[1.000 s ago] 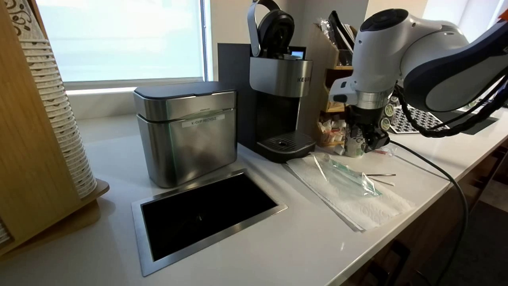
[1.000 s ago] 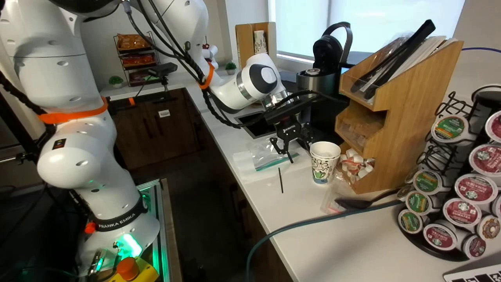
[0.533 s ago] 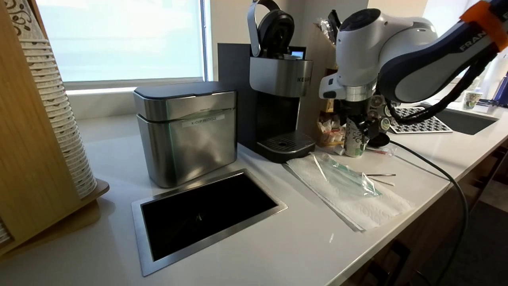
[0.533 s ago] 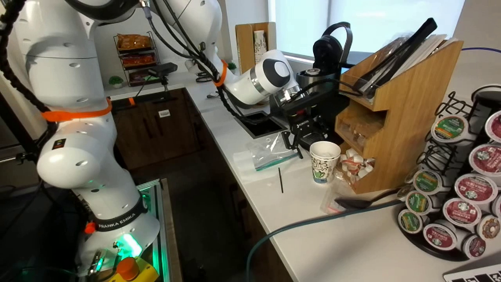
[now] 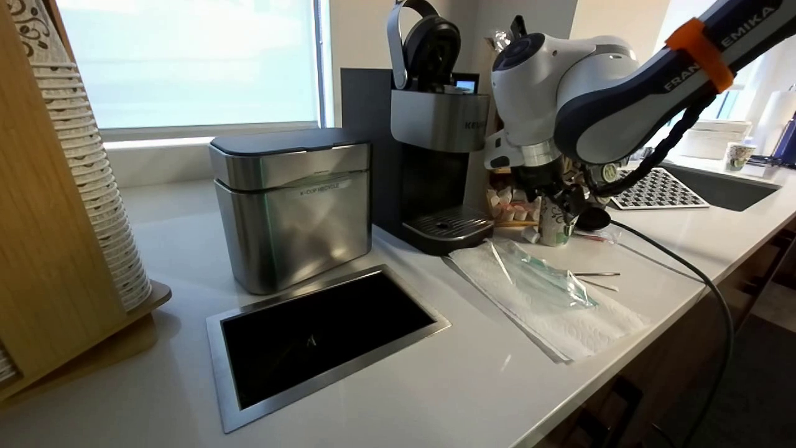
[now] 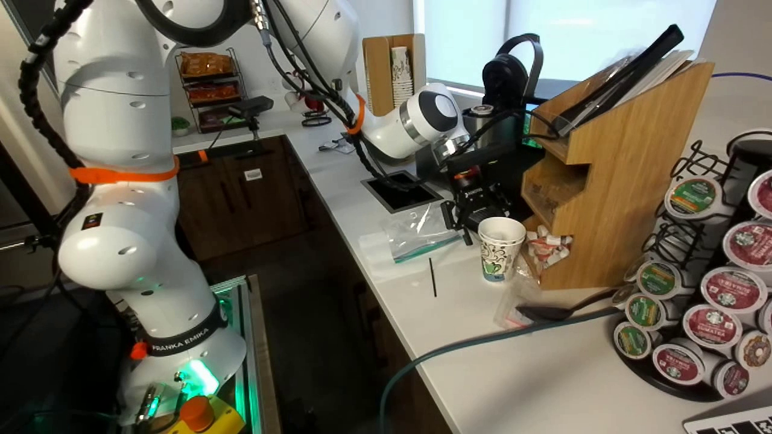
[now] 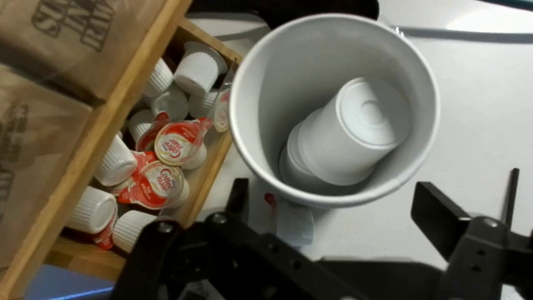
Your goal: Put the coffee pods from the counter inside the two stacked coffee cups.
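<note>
The two stacked coffee cups [image 6: 498, 256] stand upright on the off-white counter [image 6: 446, 337], and also show in an exterior view [image 5: 555, 227]. In the wrist view I look down into the cup mouth, with its pale rim [image 7: 429, 125]. White coffee pods [image 7: 354, 129] lie tilted inside, one over another. My gripper [image 7: 339, 210] [image 6: 470, 220] is open and empty, its fingers apart just short of the cup rim. In both exterior views it hangs close beside the cups [image 5: 569, 208]. A small whitish pod-like cup [image 7: 295, 225] lies on the counter by the left finger.
A wooden organizer [image 6: 627, 199] with creamers [image 7: 168, 183] stands right beside the cups. The coffee machine [image 5: 438, 124], steel canister [image 5: 298, 211] and a pod carousel [image 6: 669, 392] stand on the counter. A plastic bag [image 6: 416, 232], black spoon [image 6: 546, 312] and cable [image 6: 458, 345] lie nearby.
My gripper has moved toward the organizer and coffee machine, at about the same height beside the cups. The wooden organizer has shifted and turned slightly. The cups stay in place.
</note>
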